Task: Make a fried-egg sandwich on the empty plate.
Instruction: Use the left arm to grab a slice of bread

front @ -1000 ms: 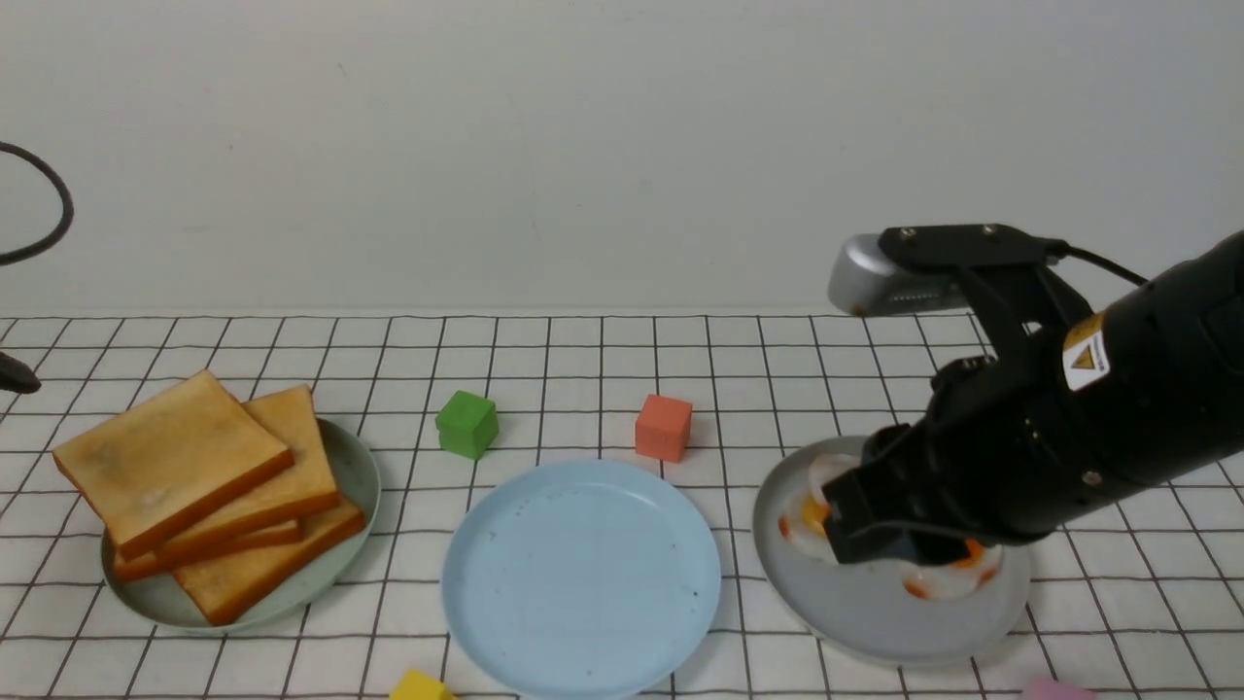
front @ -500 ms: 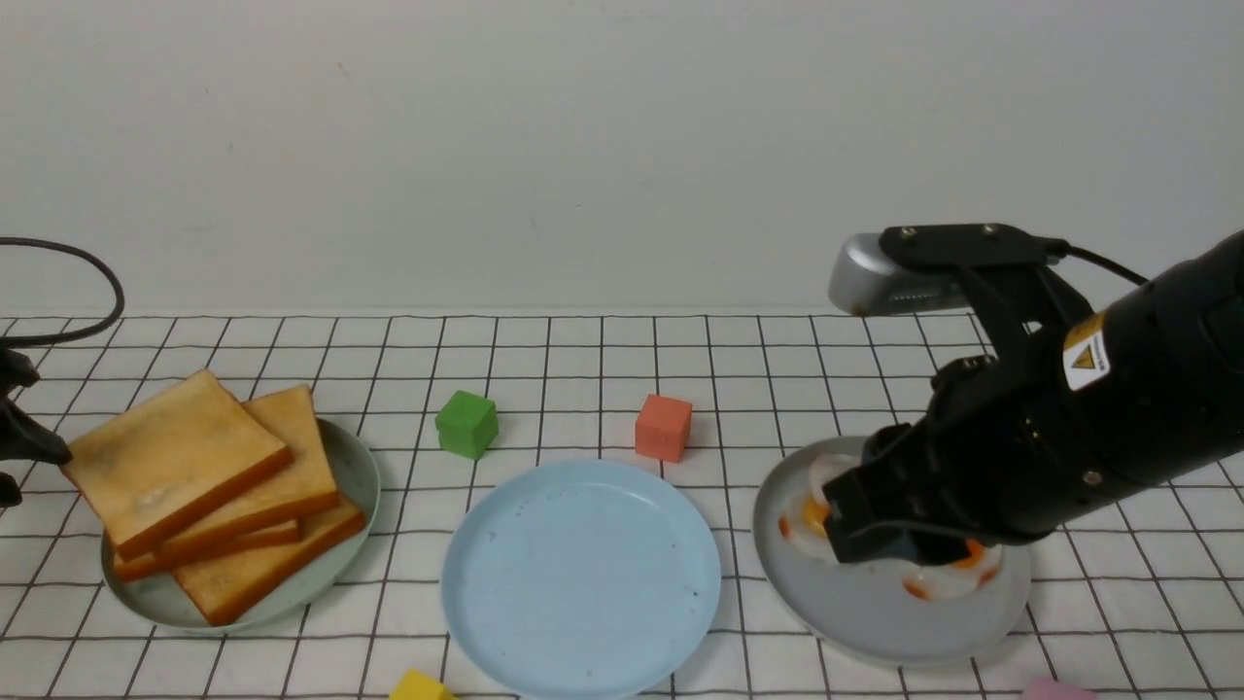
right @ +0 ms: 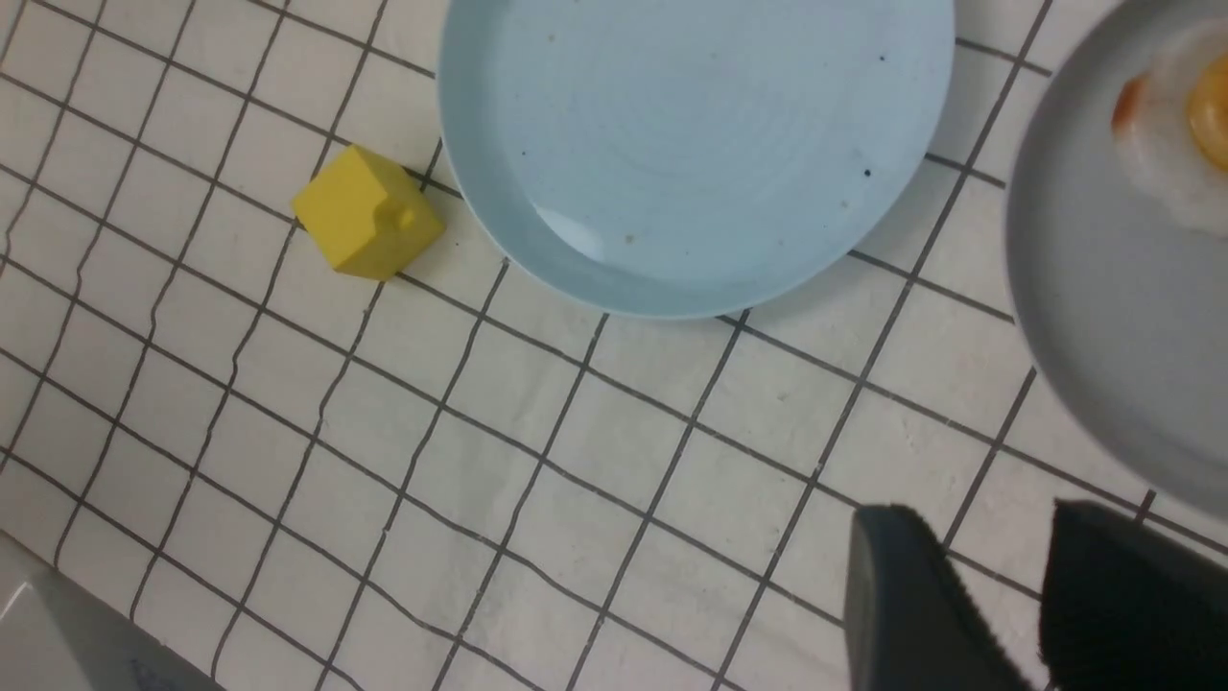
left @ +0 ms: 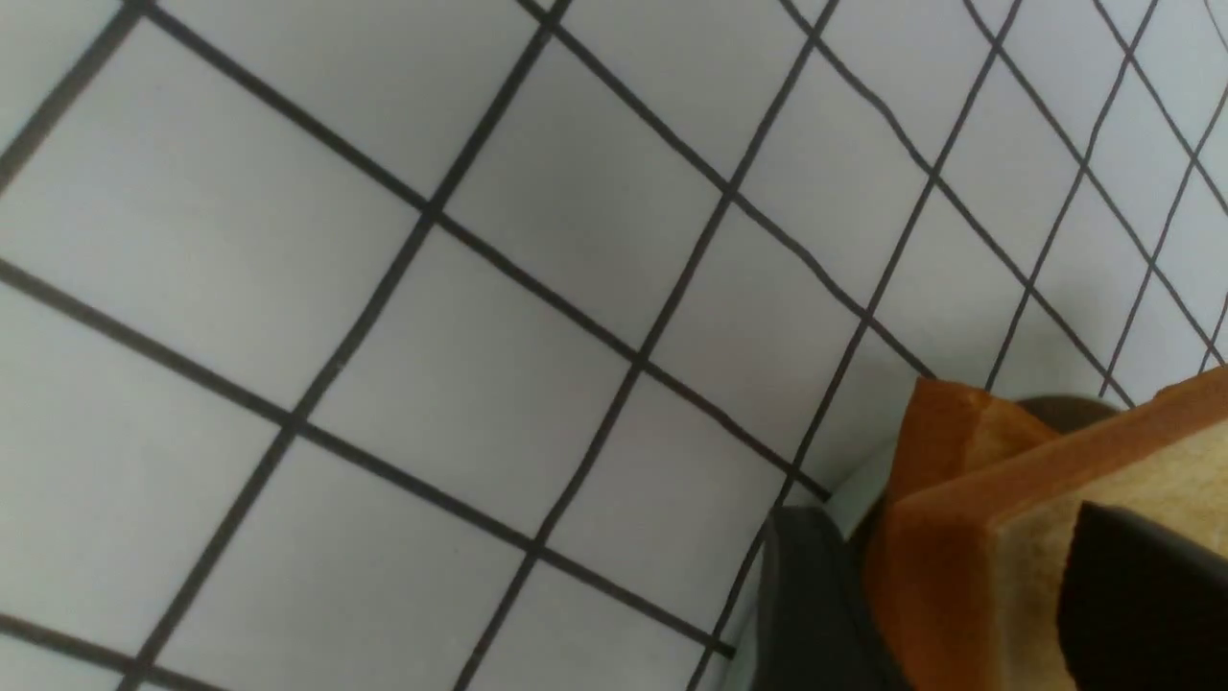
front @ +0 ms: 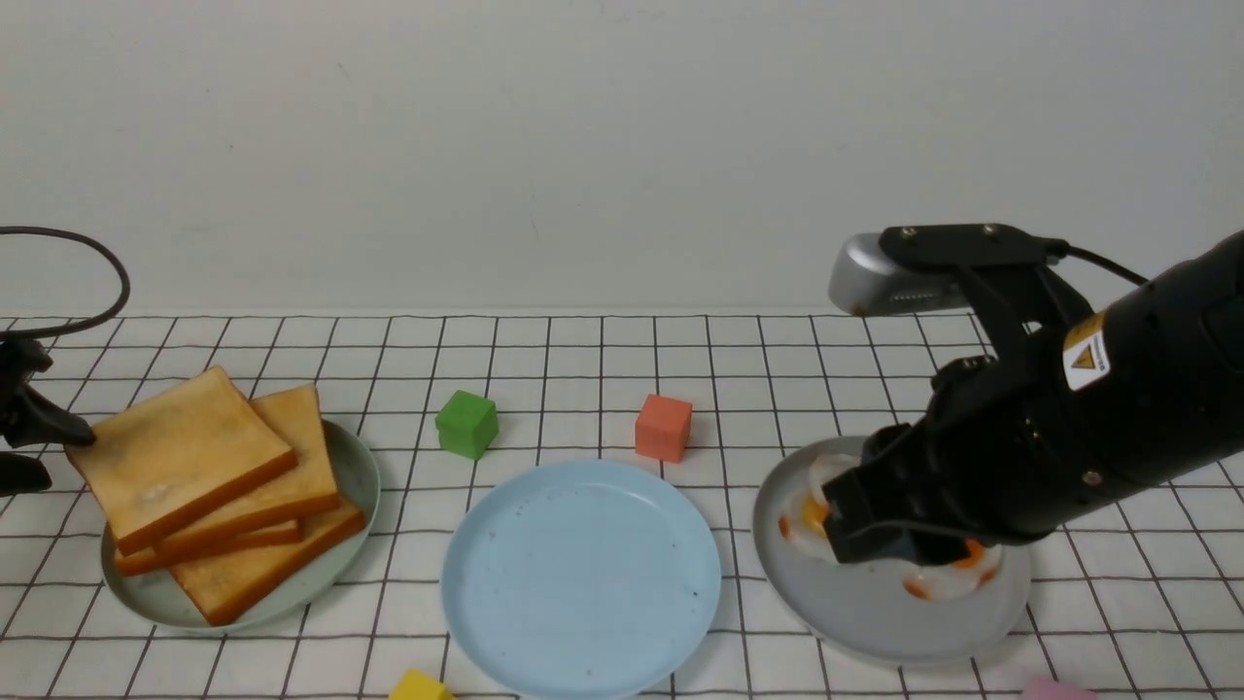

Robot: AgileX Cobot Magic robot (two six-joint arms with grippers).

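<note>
Several toast slices are piled on the grey-green plate [front: 358,472] at the left. My left gripper [front: 63,459] comes in from the left edge and is part open at the near-left corner of the top toast slice [front: 180,457], one finger above it and one below; the left wrist view shows that corner [left: 1017,509] between the two dark fingers [left: 815,595]. The empty plate [front: 581,578] is light blue and lies in the middle. My right gripper [front: 870,535] hovers open over the pale grey plate [front: 875,622] of fried eggs [front: 948,576], with nothing between its fingers [right: 911,595].
A green cube [front: 467,424] and an orange cube [front: 664,427] stand behind the blue plate. A yellow cube [front: 418,686] lies at the front edge, and a pink piece [front: 1054,690] at the front right. A black cable loops at the far left.
My left gripper has come in from the left edge and reached the top slice's corner, nudging that slice slightly right. The right arm has not moved.
</note>
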